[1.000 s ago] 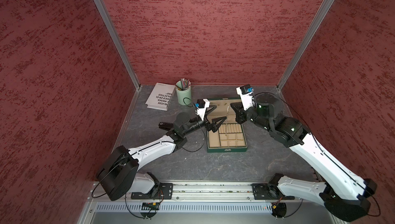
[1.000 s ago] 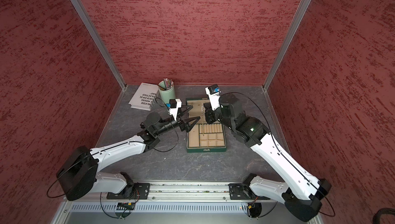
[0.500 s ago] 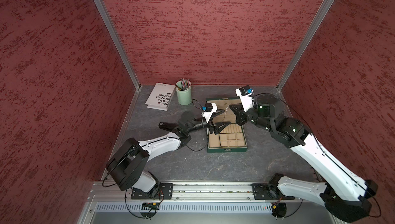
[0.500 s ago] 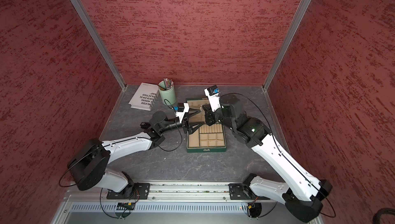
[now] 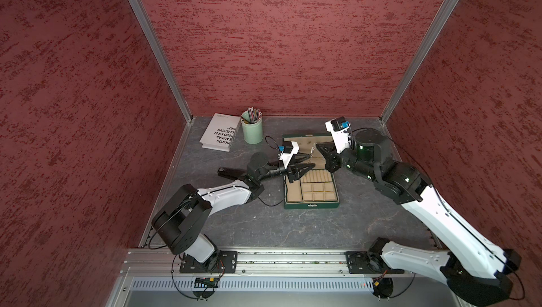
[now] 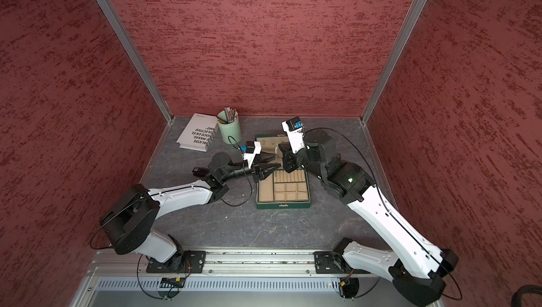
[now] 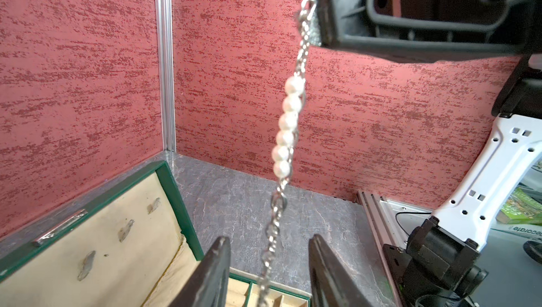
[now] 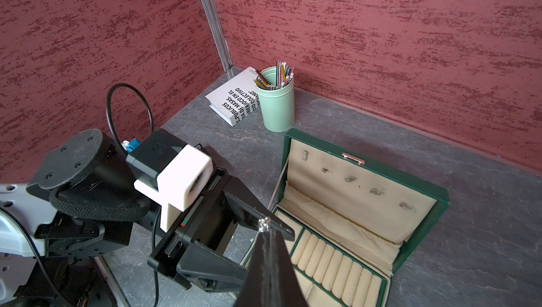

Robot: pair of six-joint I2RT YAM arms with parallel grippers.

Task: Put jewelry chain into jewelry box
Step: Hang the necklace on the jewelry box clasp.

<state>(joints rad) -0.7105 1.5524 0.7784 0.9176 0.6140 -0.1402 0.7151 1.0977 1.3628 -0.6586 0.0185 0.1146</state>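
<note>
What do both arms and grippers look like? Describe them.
The left arm and right arm have white shells and black joints. The left gripper and right gripper have black, tapered fingers. White wrist camera mounts carry blue plugs; black cables loop alongside.

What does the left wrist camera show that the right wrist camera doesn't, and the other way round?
Only the left wrist view: most of the chain, with its white pearls, hanging from the right gripper down between the left gripper's parted fingers.
Only the right wrist view: the book, the pencil cup, and the left gripper's outside with its camera.
Both: the open green box with grey marks on its lid lining, and the chain's top link pinched in the right gripper.
</note>
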